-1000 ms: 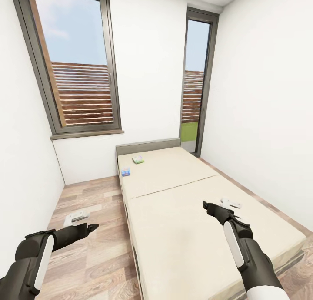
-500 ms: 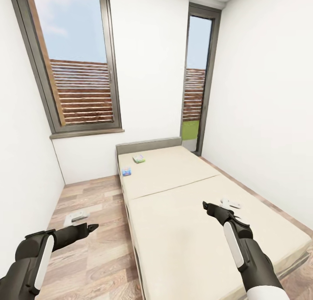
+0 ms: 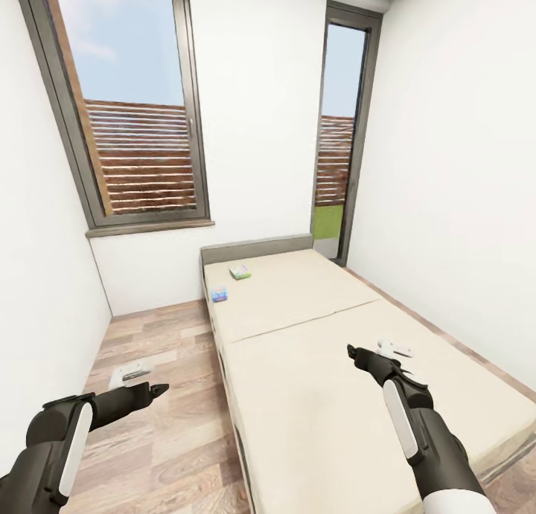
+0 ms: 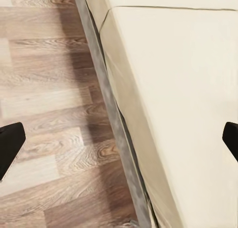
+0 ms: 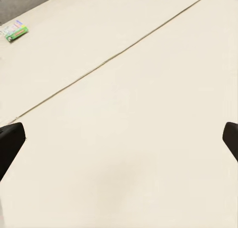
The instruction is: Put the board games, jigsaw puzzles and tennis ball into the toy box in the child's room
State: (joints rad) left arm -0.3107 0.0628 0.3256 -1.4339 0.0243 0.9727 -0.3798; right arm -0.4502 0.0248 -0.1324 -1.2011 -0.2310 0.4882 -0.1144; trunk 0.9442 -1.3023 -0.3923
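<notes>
The bed [image 3: 327, 365] runs from the near right to the far wall. Two board games lie on its far mattress half: a white and green one [image 3: 240, 272] near the headboard and a blue one [image 3: 219, 295] at the left edge. The white and green one also appears in the right wrist view [image 5: 15, 30]. My left gripper [image 3: 152, 387] hangs open over the wood floor beside the bed; the frame edge [image 4: 111, 114] runs between its fingers [image 4: 6, 148]. My right gripper [image 3: 365, 352] is open and empty above the near mattress half [image 5: 129, 139]. The table, toy box, jigsaw puzzles and tennis ball are out of view.
A strip of plank floor [image 3: 149, 335] lies between the left wall and the bed. A large dark-framed window [image 3: 126, 105] sits in the far wall, and a tall narrow glazed opening [image 3: 339, 135] stands in the far right corner. The right wall [image 3: 461, 187] runs close along the bed.
The whole picture has shifted slightly, so the camera has moved a little. Both arms hold the same pose and the two board games lie where they were.
</notes>
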